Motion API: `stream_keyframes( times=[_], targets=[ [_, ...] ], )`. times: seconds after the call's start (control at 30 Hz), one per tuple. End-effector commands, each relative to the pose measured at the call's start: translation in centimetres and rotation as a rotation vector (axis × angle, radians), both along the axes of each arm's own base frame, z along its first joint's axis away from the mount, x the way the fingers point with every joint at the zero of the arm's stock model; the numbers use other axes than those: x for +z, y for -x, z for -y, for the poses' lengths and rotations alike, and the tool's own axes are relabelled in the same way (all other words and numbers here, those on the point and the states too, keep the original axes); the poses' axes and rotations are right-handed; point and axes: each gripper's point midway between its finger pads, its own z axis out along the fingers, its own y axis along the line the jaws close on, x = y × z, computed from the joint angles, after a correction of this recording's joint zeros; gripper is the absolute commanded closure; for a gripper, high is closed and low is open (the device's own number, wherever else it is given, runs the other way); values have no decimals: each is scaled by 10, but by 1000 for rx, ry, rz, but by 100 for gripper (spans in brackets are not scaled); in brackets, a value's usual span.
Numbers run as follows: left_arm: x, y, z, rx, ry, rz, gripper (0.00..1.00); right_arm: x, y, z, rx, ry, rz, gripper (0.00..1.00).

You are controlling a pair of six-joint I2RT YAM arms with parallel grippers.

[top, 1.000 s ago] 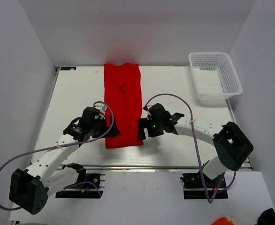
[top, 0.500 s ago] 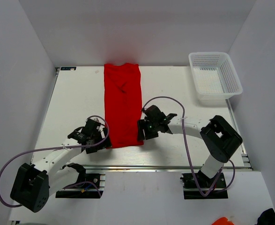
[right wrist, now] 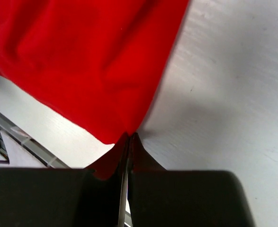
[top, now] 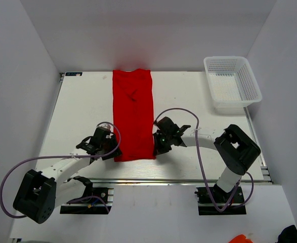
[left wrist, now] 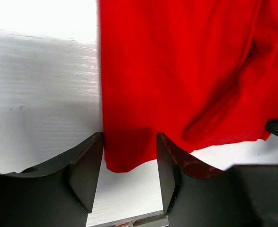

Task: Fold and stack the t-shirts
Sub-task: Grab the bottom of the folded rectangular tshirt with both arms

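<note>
No legible txt, brands, nos. anywhere (dark sticker point(top: 73, 74) on table point(top: 82, 101) corner: too small).

The counter point(top: 82, 101) is a white rectangular panel with a faint brushed grain. Plain pale grey walls point(top: 148, 35) enclose it at the left, rear and right. A metal rail point(top: 153, 180) borders its near edge. Lighting is even and diffuse, with soft shadows.

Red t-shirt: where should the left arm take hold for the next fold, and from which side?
Take the near-left hem corner of the red t-shirt, coming from the near edge of the table. The shirt lies as a long strip, and that corner is free. The left gripper has its jaws apart around it; the right gripper is shut on the near-right corner.
</note>
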Motion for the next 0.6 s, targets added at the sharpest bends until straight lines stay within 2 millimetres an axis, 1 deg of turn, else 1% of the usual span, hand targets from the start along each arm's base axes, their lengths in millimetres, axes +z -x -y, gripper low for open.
stream_keyframes(
  times=[0.0, 0.03, 0.1, 0.13, 0.17, 0.2, 0.27, 0.3, 0.37, 0.4, 0.47, 0.57],
  targets=[
    [-27, 39, -10, -34, -33, -134, 41, 5, 12, 3, 21, -26, -23, 100],
    [-30, 42, -12, -42, -40, -141, 41, 7, 13, 3, 24, -32, -21, 100],
    [-31, 49, -16, -41, -52, -165, 41, 2, 19, 10, 34, -19, -33, 100],
    [-29, 47, -15, -41, -47, -155, 41, 3, 19, 12, 37, -14, -25, 100],
    [-33, 52, -17, -41, -53, -167, 41, 0, 23, 16, 40, -5, -34, 100],
    [-34, 56, -13, -56, -27, -179, 41, -1, 23, 17, 43, -1, -31, 100],
    [-34, 57, -12, -61, -20, -183, 43, -4, 27, 20, 45, 0, -42, 100],
    [-37, 63, -15, -60, -30, -205, 43, -4, 27, 19, 43, -5, -45, 100],
    [-38, 66, -14, -64, -21, -206, 43, 0, 26, 15, 42, -35, -37, 100],
    [-40, 72, -14, -77, -21, -226, 45, 2, 25, 13, 42, -42, -30, 100],
    [-38, 73, -11, -91, -10, -219, 45, 8, 21, 11, 38, -51, -11, 100],
    [-37, 72, -10, -83, -2, -213, 51, 12, 20, 12, 39, -50, 4, 100]
  ],
)
